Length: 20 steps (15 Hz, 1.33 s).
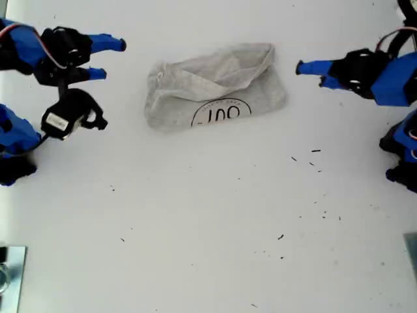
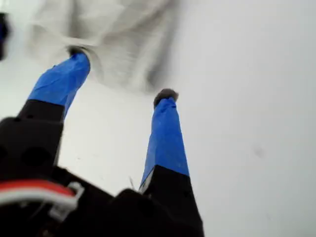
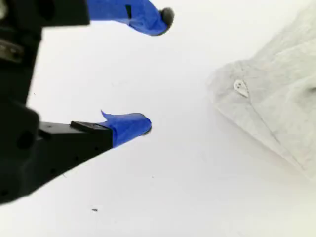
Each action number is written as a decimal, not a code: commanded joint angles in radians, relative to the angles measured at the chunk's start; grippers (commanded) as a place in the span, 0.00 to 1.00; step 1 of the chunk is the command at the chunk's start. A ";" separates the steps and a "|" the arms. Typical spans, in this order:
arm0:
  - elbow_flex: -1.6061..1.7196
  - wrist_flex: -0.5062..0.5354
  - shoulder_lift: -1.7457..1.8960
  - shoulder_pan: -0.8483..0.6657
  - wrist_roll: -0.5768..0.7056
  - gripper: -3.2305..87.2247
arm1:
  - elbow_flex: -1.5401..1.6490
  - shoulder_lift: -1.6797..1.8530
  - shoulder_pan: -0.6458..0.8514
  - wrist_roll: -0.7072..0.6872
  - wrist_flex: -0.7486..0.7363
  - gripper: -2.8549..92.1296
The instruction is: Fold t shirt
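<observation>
While gripping nothing, hovering my first gripper (image 2: 122,75) spread wide just off the t shirt (image 1: 215,88), already lying folded compact in the exterior view's upper middle, and my second gripper (image 3: 154,71) equally open and empty, farther off, seemingly finishing with only tidying left.

t shirt (image 1: 215,91): we see its logo only partly, lower half folded under, lettering unreadable | first wrist view: cloth blurred | exterior view: both arms cut off by side edges
</observation>
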 commanded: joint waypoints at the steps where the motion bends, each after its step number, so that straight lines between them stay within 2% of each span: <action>1: 0.173 -0.044 0.276 0.043 -0.043 0.31 | 0.052 0.176 0.012 -0.005 0.103 0.34; 4: 0.319 -0.025 0.465 0.236 -0.117 0.24 | 0.166 0.431 -0.110 0.005 0.261 0.34; 6: 0.396 -0.055 0.518 0.426 -0.199 0.19 | 0.244 0.431 -0.250 0.064 0.268 0.34; 8: 0.560 -0.061 0.729 0.563 -0.261 0.10 | 0.337 0.431 -0.342 0.109 0.252 0.27; 9: 0.673 -0.020 0.962 0.629 -0.285 0.06 | 0.376 0.431 -0.379 0.141 0.258 0.24; 10: 0.670 0.072 1.011 0.676 -0.354 0.08 | 0.379 0.419 -0.405 0.138 0.261 0.23; 11: 0.672 0.074 1.002 0.696 -0.351 0.11 | 0.379 0.430 -0.411 0.140 0.259 0.23; 12: 0.672 0.080 1.005 0.719 -0.354 0.16 | 0.379 0.430 -0.413 0.106 0.259 0.23; 13: 0.672 0.100 1.005 0.746 -0.348 0.25 | 0.379 0.430 -0.396 0.058 0.259 0.23; 14: 0.672 0.107 1.006 0.782 -0.299 0.27 | 0.379 0.430 -0.373 -0.089 0.259 0.23; 15: 0.672 0.109 1.006 0.819 -0.291 0.27 | 0.379 0.430 -0.364 -0.367 0.259 0.23; 16: 0.672 0.109 1.006 0.848 -0.291 0.27 | 0.376 0.431 -0.364 -0.419 0.265 0.22; 20: 0.672 0.109 1.006 0.885 -0.290 0.27 | 0.376 0.431 -0.365 -0.419 0.265 0.22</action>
